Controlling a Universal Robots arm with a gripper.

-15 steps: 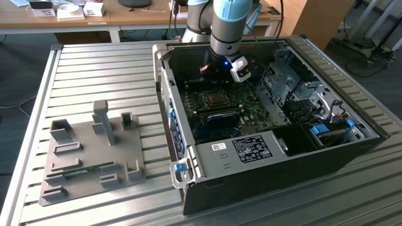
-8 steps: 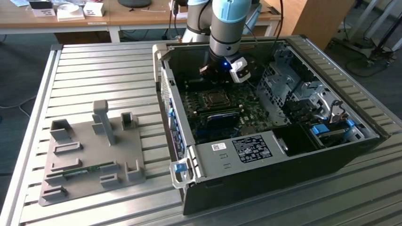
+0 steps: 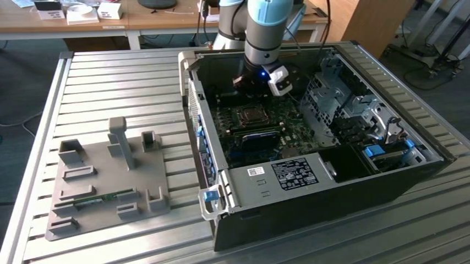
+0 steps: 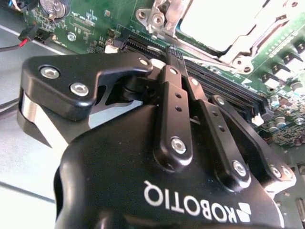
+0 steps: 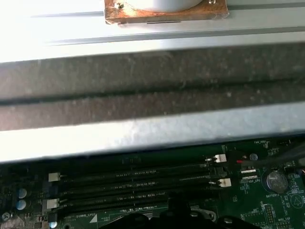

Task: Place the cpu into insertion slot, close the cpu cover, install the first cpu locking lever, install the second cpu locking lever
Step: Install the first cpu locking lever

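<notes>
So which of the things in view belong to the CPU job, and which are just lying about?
Part of the job:
- gripper, down over the motherboard
- cpu socket with its cpu cover
- open computer case

Lying about:
- grey fixture tray beside the case
- memory stick on that tray
- small boxes on the wooden desk behind

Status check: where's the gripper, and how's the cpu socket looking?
Gripper jaws shut, empty, low over motherboard beside socket. Cpu cover lying flat. Nothing obstructing.

Robotics lab: slatted metal bench point(image 3: 110, 71), opened computer case point(image 3: 309, 143).
</notes>
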